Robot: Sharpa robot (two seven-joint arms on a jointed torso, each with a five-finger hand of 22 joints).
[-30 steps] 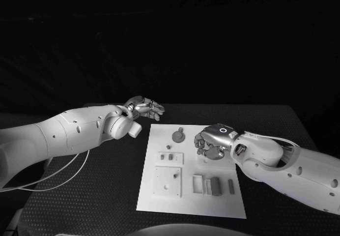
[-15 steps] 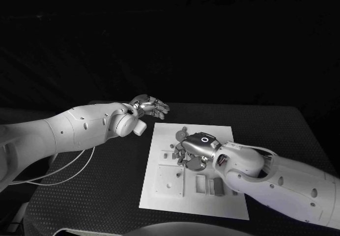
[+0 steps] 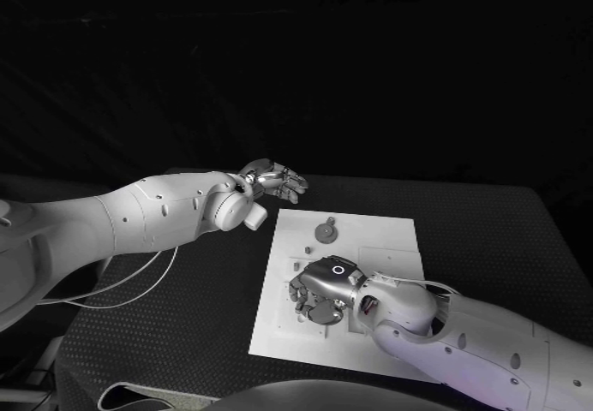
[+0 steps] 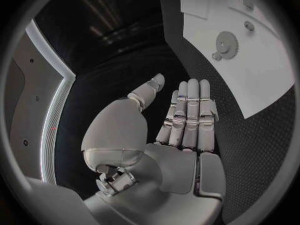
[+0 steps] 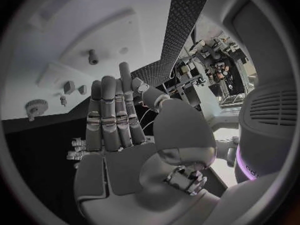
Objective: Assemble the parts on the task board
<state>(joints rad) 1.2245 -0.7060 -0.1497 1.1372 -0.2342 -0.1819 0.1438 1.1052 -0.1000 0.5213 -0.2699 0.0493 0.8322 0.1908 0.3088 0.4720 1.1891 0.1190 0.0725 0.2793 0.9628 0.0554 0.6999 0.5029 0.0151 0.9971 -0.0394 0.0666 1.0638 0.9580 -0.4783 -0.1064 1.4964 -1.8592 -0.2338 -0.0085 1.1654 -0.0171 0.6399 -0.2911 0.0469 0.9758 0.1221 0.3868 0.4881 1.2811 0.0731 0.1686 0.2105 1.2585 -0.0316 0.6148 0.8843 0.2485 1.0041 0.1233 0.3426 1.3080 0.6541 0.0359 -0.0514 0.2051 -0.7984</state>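
My right hand (image 3: 324,291) sits low over the near half of the white board (image 3: 383,240); in the right wrist view its fingers (image 5: 109,112) lie straight and side by side with the thumb out to the side, holding a round grey part. From the head view I cannot tell whether the hand touches the board or hangs just above it. My left hand (image 3: 274,181) is off the board, over the black counter (image 3: 494,231) just beyond the board's far left corner; the left wrist view shows its fingers (image 4: 190,112) flat and stretched out, thumb apart, holding nothing. On the far part of the board lies a small round gear (image 3: 325,231) with a little tab toward the far side, well apart from both hands; the left wrist view shows it too (image 4: 226,44). Nearer, just beyond my right hand, a few small parts (image 3: 305,253) lie on the board near its left edge; the right wrist view shows small pieces and a peg ahead of the fingers, but I cannot make out their shapes.
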